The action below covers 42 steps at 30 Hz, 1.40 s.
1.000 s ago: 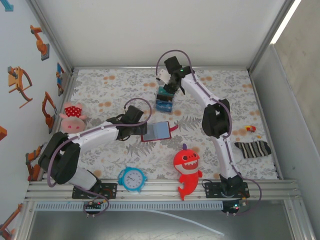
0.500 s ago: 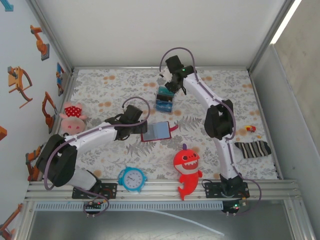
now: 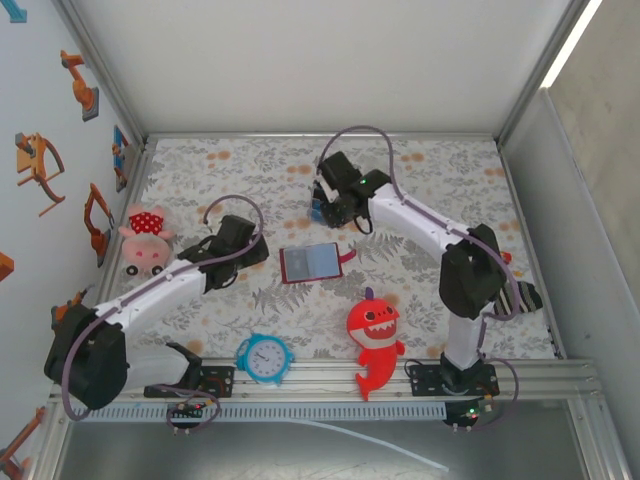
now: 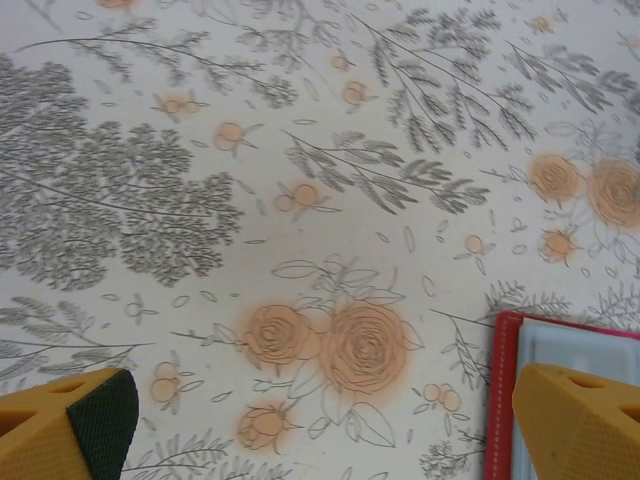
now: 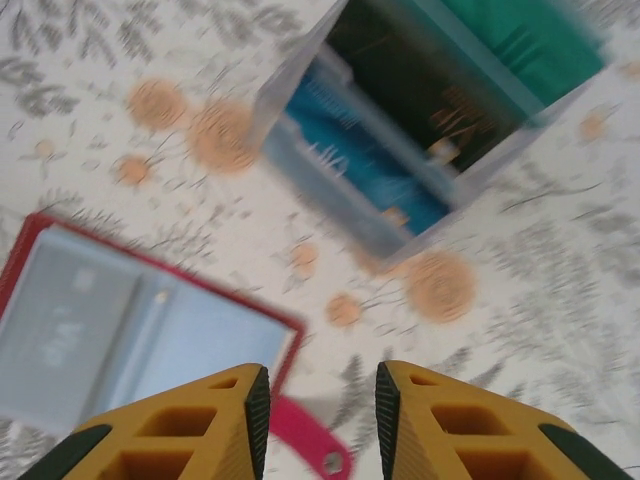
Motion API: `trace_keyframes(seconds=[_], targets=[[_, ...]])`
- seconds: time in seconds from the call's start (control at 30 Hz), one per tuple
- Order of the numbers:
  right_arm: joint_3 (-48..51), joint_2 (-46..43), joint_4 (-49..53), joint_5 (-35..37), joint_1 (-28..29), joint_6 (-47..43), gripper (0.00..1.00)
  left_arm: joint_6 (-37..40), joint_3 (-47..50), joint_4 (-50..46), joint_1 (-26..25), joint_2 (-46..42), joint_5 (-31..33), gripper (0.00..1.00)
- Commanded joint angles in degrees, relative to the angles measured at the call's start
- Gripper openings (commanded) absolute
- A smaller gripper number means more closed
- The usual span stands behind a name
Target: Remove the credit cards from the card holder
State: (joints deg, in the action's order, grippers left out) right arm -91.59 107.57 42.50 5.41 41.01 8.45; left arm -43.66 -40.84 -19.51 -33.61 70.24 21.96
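The card holder (image 3: pixel 312 262) lies open on the floral mat, dark red outside and pale blue-grey inside, its tab (image 3: pixel 347 257) pointing right. Behind it several credit cards (image 3: pixel 317 208) stand in tiers in a clear rack: teal (image 5: pixel 530 40), dark (image 5: pixel 420 90) and blue (image 5: pixel 350 150). My right gripper (image 3: pixel 335 205) hovers between the cards and the holder. In the right wrist view its jaws (image 5: pixel 320 385) are partly open and hold nothing, with the holder (image 5: pixel 120 320) and tab (image 5: pixel 310 435) below. My left gripper (image 3: pixel 250 255) is wide open (image 4: pixel 325 400) just left of the holder's red edge (image 4: pixel 505 400).
A red shark toy (image 3: pixel 375 335) and a blue alarm clock (image 3: pixel 265 357) sit near the front rail. A pink pig plush (image 3: pixel 145 235) is at the left wall. A striped sock (image 3: pixel 525 295) and a small red toy (image 3: pixel 500 257) lie right, by the right arm.
My right gripper has come up and nearer, from behind the cards toward the holder, and its jaws have widened. The left arm has drawn back to the left, off the holder.
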Motion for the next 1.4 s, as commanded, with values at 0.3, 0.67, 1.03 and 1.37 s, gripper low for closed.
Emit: trace_keyframes(seconds=[0.3, 0.67, 1.03, 1.37], targets=[[0.33, 6.38, -3.30, -2.86, 13.72, 14.87, 0.34, -7.97, 5.74, -8.19, 2.26, -12.62, 13.01, 0.97], [-1.98, 12.26, -3.49, -5.50, 14.94, 16.21, 0.39, -11.76, 10.06, -11.65, 4.26, -20.45, 16.43, 0.97], [-4.21, 16.03, -1.40, -3.45, 14.97, 15.37, 0.51, -12.59, 11.13, -12.40, 4.44, -21.48, 16.42, 0.97], [-2.64, 16.67, -1.64, -3.64, 14.92, 15.66, 0.46, -12.50, 11.15, -12.30, 4.44, -21.06, 16.24, 0.97]])
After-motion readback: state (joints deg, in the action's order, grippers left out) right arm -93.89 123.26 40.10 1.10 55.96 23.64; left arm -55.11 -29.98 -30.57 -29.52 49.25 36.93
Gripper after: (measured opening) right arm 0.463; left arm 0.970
